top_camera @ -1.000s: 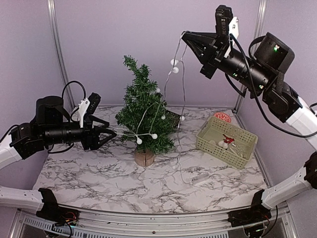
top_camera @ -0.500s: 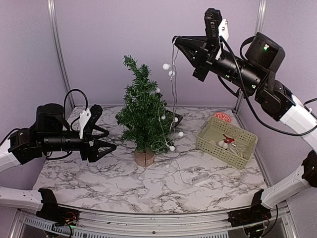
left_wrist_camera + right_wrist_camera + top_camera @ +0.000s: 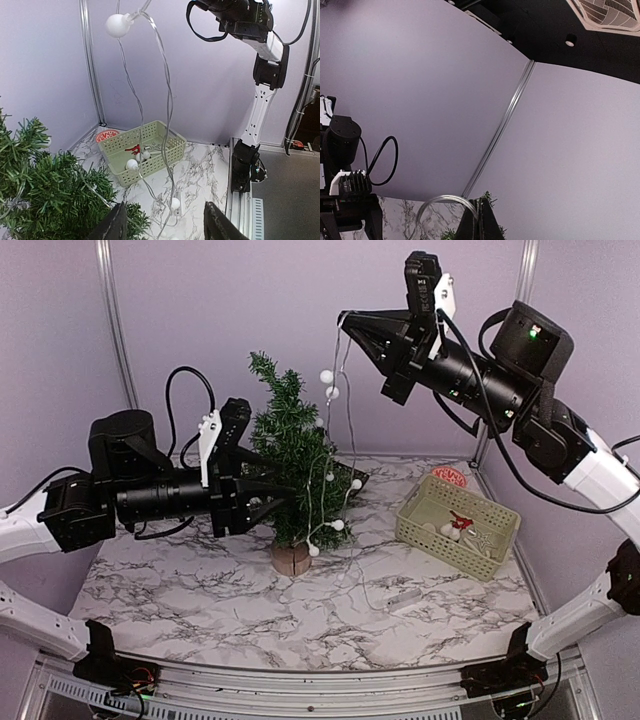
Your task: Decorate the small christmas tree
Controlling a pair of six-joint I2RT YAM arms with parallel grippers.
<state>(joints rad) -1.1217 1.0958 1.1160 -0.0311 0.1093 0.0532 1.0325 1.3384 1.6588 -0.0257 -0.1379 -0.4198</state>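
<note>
Seen from above, the left hand [image 3: 268,498] reaches level into the lower left side of the small christmas tree [image 3: 295,455]. Its fingertips are lost among the branches, so that view cannot say how its jaws stand. Its own wrist camera can: the two fingers [image 3: 116,227] stand apart at the bottom edge with nothing clamped between them. The tree's bristly green crowds in just to the left of them, and strands of the light string [image 3: 116,25] hang straight ahead of the gap. Well beyond the hand sits a pale green basket [image 3: 145,150], with a red disc [image 3: 106,134] behind it on the marble counter [image 3: 205,165].

The right hand [image 3: 345,322] is up high, above and to the right of the treetop. The overhead view shows the light string dropping from its tip. The white bulbs trail down the tree's right side, the lowest hanging near the round wooden base [image 3: 292,558]. The right wrist camera adds what the overhead cannot: the fingers [image 3: 479,222] are pressed together on the clear wire, which loops out to their left. A sprig of the treetop peeks up just behind them. The rest of that view is mostly bare wall, with dark ceiling above, the left arm at the left edge and a bit of marble counter below.

The tree stands upright on the counter between the two hands. It is against the left hand, and below and to the left of the right hand, which is clear of its branches.
</note>
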